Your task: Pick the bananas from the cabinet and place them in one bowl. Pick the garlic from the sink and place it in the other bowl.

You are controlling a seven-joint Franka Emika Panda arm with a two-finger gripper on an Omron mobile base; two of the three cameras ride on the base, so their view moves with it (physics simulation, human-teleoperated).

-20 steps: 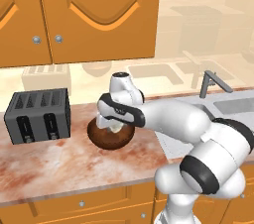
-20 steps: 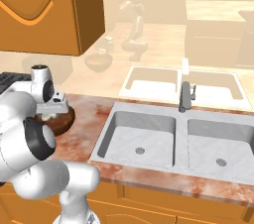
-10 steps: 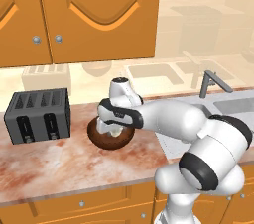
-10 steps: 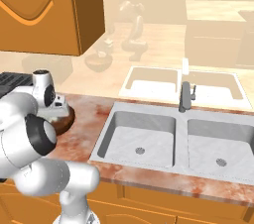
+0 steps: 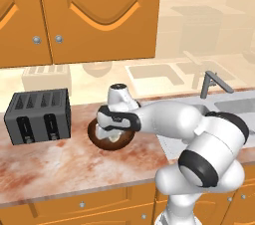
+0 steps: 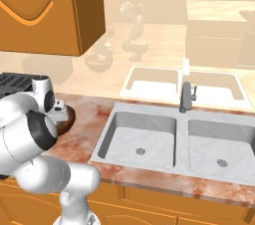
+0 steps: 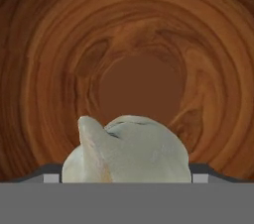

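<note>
My gripper (image 5: 114,136) points down into a dark brown wooden bowl (image 5: 96,137) on the counter, right of the toaster. In the hand view the gripper (image 7: 126,176) is shut on the garlic (image 7: 130,147), a pale cream lump that spans the gap between the fingertips (image 7: 51,178). The garlic hangs just above the bowl's ringed wooden floor (image 7: 140,49). From the right base view the bowl's rim (image 6: 68,118) shows behind my arm. The sink (image 6: 144,134) has two bare steel basins. The cabinet (image 5: 94,15) has its doors shut, and the bananas are out of view.
A black four-slot toaster (image 5: 37,115) stands left of the bowl, close to it. The grey faucet (image 6: 185,97) rises behind the sink. The cabinet's underside hangs above the counter. My own white arm crosses the counter between bowl and sink.
The hand has come down a little toward the bowl, with the garlic still in its grip. Nothing else has moved.
</note>
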